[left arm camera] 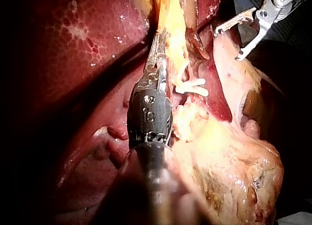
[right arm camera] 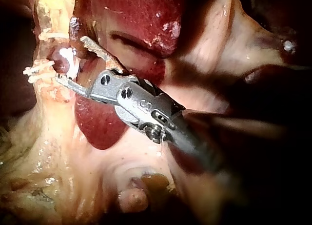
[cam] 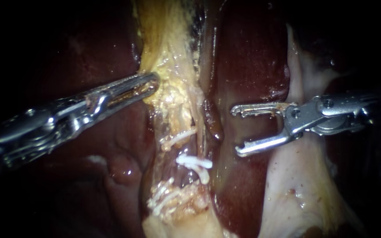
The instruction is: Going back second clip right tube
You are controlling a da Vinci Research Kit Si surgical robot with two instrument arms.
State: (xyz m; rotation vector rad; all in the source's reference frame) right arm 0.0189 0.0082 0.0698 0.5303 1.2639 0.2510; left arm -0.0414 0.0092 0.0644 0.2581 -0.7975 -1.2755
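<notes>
No legible text or labels.

Endoscope close, wrist cameras flanking obliquely, all sharing clips [cam: 194, 162]

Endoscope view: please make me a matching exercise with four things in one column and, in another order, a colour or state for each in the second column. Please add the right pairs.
Things:
1. left instrument
2. right instrument
3. clips
4. liver

Colour or state:
A. white
B. dark red
C. jaws wide open, holding nothing
D. jaws shut on the yellow tissue

Pairs: 1-D, 2-C, 3-A, 4-B
</notes>
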